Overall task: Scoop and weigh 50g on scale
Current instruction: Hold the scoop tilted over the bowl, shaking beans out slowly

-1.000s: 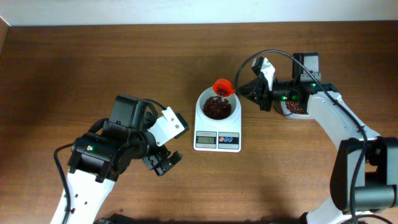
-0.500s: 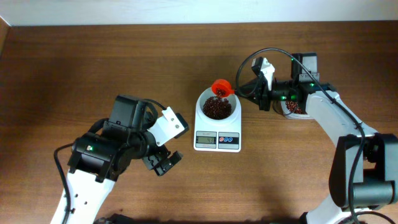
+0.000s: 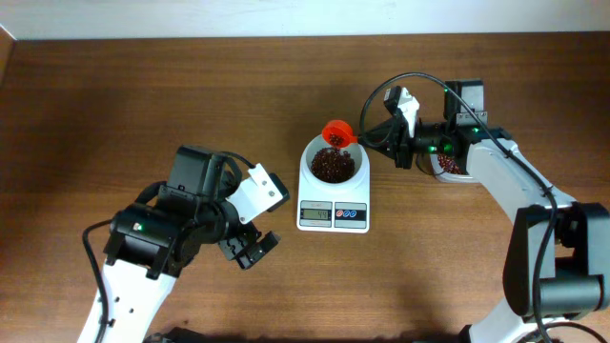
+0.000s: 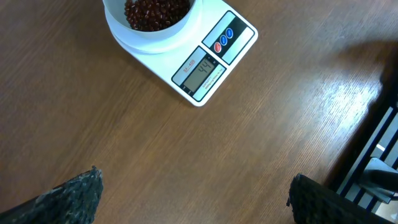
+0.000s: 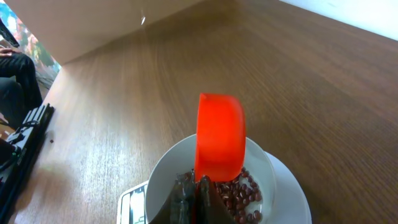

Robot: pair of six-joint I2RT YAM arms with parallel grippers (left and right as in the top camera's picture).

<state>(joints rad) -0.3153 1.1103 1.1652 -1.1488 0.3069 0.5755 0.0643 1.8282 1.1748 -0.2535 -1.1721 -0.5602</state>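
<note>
At mid-tabletop, beans are held in the scale's bowl. Over its far rim the tilted scoop, handle hidden, is clenched by the right tool. The left tool is spread, empty.

A robotics lab bench, by the look of it. A bare wood-grain table carries a small digital scale. 2 white-and-black robot arms flank the scale, the left arm and the right arm. A loose black cable loops right of it, and a plain white wall runs behind it.
</note>
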